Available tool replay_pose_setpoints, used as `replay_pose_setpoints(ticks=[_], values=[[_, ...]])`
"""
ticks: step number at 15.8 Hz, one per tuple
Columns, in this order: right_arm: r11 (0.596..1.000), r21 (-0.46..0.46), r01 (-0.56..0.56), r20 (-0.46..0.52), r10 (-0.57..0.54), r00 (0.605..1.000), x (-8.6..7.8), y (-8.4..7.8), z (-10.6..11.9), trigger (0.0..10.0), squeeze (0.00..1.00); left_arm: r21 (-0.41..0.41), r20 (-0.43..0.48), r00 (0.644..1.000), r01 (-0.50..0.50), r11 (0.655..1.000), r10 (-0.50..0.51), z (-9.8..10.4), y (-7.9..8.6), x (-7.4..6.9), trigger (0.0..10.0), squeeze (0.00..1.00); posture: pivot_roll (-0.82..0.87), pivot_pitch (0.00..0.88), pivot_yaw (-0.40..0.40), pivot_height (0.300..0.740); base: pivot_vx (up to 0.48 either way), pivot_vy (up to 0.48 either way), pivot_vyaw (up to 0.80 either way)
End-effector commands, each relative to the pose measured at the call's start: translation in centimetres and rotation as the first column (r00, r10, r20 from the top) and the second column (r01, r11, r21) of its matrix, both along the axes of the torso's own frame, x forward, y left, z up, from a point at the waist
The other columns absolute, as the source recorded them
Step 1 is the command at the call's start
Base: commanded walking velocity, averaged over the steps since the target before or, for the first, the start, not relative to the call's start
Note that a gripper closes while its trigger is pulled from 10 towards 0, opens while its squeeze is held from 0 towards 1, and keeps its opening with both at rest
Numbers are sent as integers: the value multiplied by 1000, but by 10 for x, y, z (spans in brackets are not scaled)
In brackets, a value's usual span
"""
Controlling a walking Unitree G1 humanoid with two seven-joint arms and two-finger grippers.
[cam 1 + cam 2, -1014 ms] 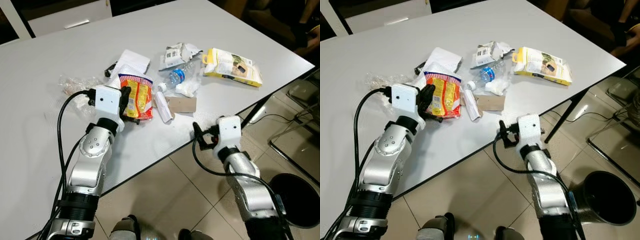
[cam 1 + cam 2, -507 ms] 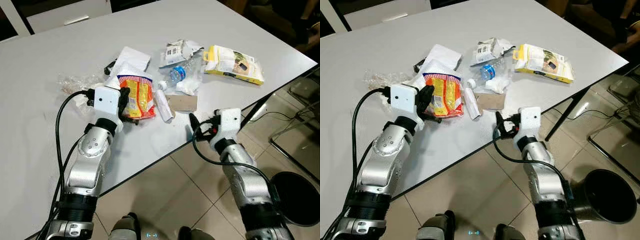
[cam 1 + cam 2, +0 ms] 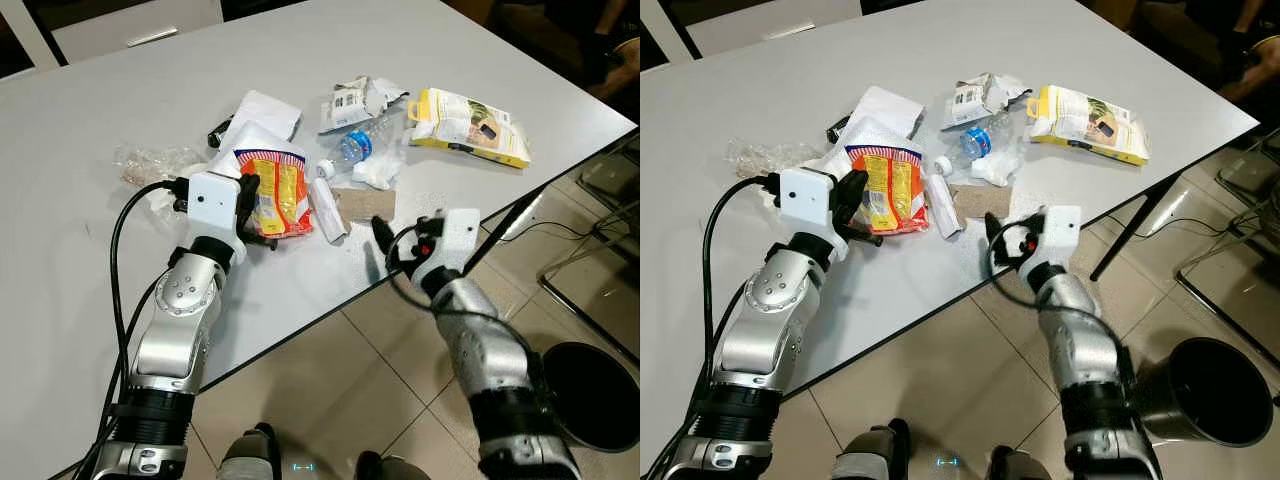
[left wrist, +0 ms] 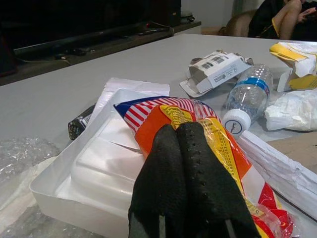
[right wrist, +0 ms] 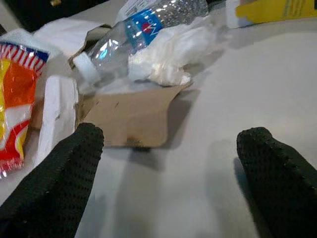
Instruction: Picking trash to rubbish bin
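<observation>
On the counter: a white counter [image 3: 90, 110] carries a loose heap of trash, with tiled floor below its near edge.
Trash heap: an orange-and-yellow snack bag [image 3: 275, 196] lies at the centre; a white paper roll [image 3: 327, 207] is just beside it at 3 o'clock, a brown cardboard piece [image 3: 366, 203] beyond that, and a clear water bottle [image 3: 362, 143] and crumpled white tissue [image 3: 378, 172] at about 1 o'clock.
Outliers: a yellow packet [image 3: 467, 126] lies apart at 2 o'clock, a torn grey carton [image 3: 357, 100] at 12, crumpled clear plastic [image 3: 155, 162] at 9.
Left end effector: the left end effector [image 4: 184, 148] has its fingers pressed together over the snack bag; whether any film is pinched between them I cannot tell.
Right end effector: the right end effector [image 5: 171, 163] is spread wide just above the counter near its edge, aimed at the cardboard piece, touching nothing.
Rubbish bin: the black rubbish bin [image 3: 1205, 395] stands on the floor at 4 o'clock, well apart from the heap.
Risk, cardboard: flat card is hard to pinch; the fingers may skid and push it into the bottle and tissue.
Risk, bottle: a nudged bottle is likely to roll toward the edge.
Risk, snack bag: slick film may slip free if the hold is shallow.
Risk, carry: the bin is low and off to the side, so a loose hold could drop trash on the floor.
</observation>
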State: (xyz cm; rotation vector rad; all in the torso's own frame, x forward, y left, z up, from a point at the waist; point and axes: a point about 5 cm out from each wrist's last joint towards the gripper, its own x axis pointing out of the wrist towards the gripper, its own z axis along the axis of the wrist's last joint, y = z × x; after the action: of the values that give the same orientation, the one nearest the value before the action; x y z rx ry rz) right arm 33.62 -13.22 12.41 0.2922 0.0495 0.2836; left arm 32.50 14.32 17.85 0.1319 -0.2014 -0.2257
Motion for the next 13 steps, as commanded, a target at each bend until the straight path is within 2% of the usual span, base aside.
replay_pose_setpoints(ticks=[1,5,8,13], values=[[998,60,-6,-38,8,999,2,-4,-2,10000,0,4,0,1000,-1,1000,1,1,-1,-2,0,0,310,207,-36,740,0,0,0],[994,104,-22,-80,31,996,7,-9,1,10000,0,0,-3,1000,-3,1000,3,0,-1,-2,0,0,312,206,-40,740,0,0,0],[991,121,-60,-104,72,992,8,-7,1,10000,0,-2,-5,1000,-1,1000,1,0,-2,-2,0,0,311,203,-46,740,0,0,0],[976,136,-170,-115,186,976,7,16,7,10000,0,-9,-10,1000,2,1000,-2,-3,-4,-3,0,0,307,199,-54,740,0,0,0]])
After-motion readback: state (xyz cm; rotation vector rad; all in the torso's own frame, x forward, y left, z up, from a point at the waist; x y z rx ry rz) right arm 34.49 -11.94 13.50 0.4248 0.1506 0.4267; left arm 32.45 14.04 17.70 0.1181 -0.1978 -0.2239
